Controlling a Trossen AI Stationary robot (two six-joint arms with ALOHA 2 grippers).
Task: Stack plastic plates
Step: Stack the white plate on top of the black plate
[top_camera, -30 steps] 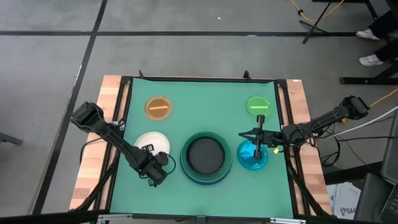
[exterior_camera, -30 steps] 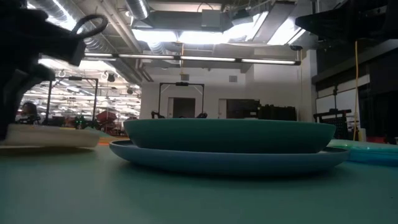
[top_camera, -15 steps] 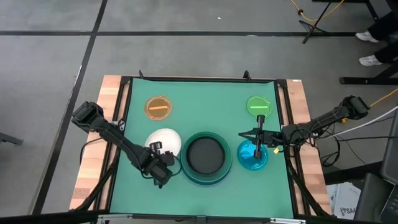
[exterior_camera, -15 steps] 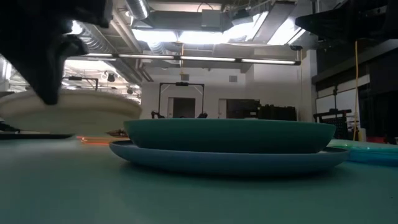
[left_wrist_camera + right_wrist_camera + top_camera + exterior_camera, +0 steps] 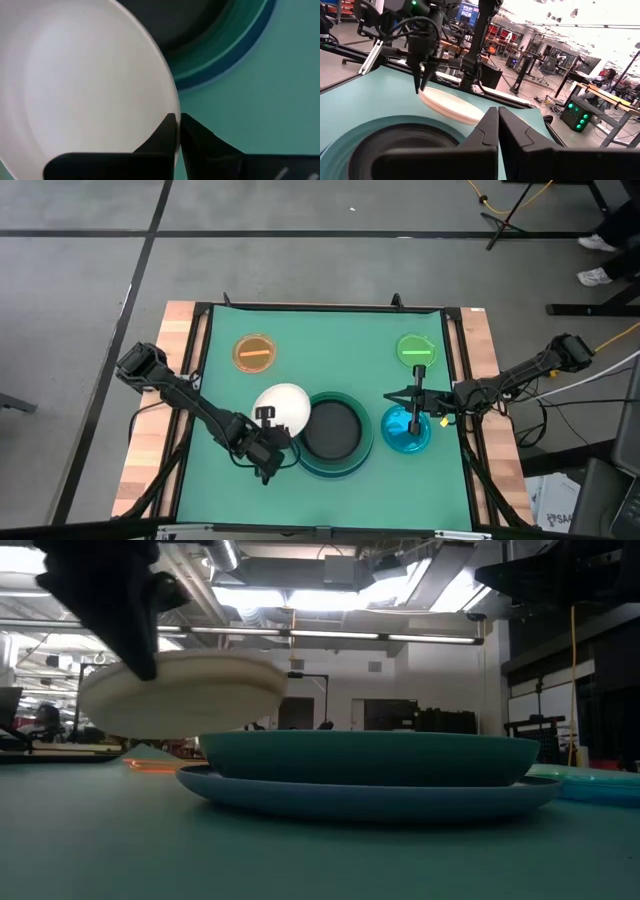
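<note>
My left gripper [image 5: 270, 426] is shut on a white plate [image 5: 283, 406] and holds it in the air at the left edge of the stack. The stack has a black plate [image 5: 333, 430] in a dark teal plate [image 5: 370, 755] on a light blue plate [image 5: 370, 796]. The low view shows the white plate [image 5: 185, 695] above the table and higher than the stack's top. My right gripper [image 5: 392, 395] hangs shut and level to the right of the stack, beside a cyan plate [image 5: 405, 432]. An orange plate [image 5: 254, 352] and a green plate [image 5: 416, 349] lie at the back. My left gripper [image 5: 179, 123] pinches the white plate's rim [image 5: 168, 107] on its near side. One finger lies on the plate's upper face and the other beyond the edge, underneath. The fingers slant down from the table's near-left side. The plate is lifted clear and stays nearly level.
The green mat [image 5: 230, 480] is bare in front of the stack and between the orange and green plates. A wooden border [image 5: 150, 450] and a dark frame run along the sides. The room behind the table holds racks and benches.
My left gripper has risen and gone toward the table's right, toward the stack, rolling its wrist as it went. The white plate, which lay on the mat left of the stack, is now lifted clear and reaches the stack's left rim.
</note>
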